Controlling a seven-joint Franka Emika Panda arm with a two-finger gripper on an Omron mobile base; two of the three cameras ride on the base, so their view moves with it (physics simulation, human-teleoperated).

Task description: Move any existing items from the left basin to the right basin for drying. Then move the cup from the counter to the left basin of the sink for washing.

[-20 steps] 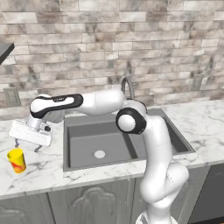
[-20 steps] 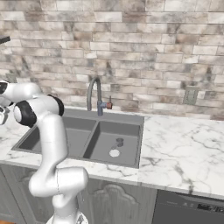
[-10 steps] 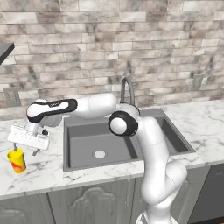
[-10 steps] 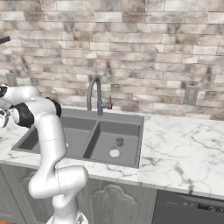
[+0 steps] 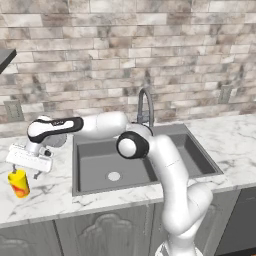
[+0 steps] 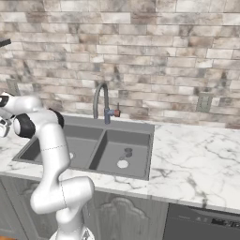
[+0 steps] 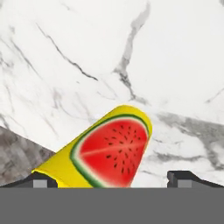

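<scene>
The yellow cup (image 5: 19, 183) with its red mark stands on the white marble counter (image 5: 45, 195), left of the sink (image 5: 80, 190). My gripper (image 5: 25, 172) hangs just above it, open, one finger on either side of the rim. In the hand view the cup (image 7: 113, 153) shows a watermelon picture and lies between the two fingertips (image 7: 183, 177) of the gripper (image 7: 111, 180), untouched. The wide left basin (image 5: 107, 156) holds nothing but its pale drain. A small grey knob-like object (image 6: 127, 152) rests in the narrow right basin (image 6: 133, 140).
An arched metal faucet (image 6: 101, 101) rises behind the sink's divider. My white arm (image 5: 150, 150) stretches across the left basin toward the cup. The counter (image 6: 197, 164) runs on to the right of the sink below a brick wall.
The hand has drifted left and dropped lower over the cup. The cup has not moved.
</scene>
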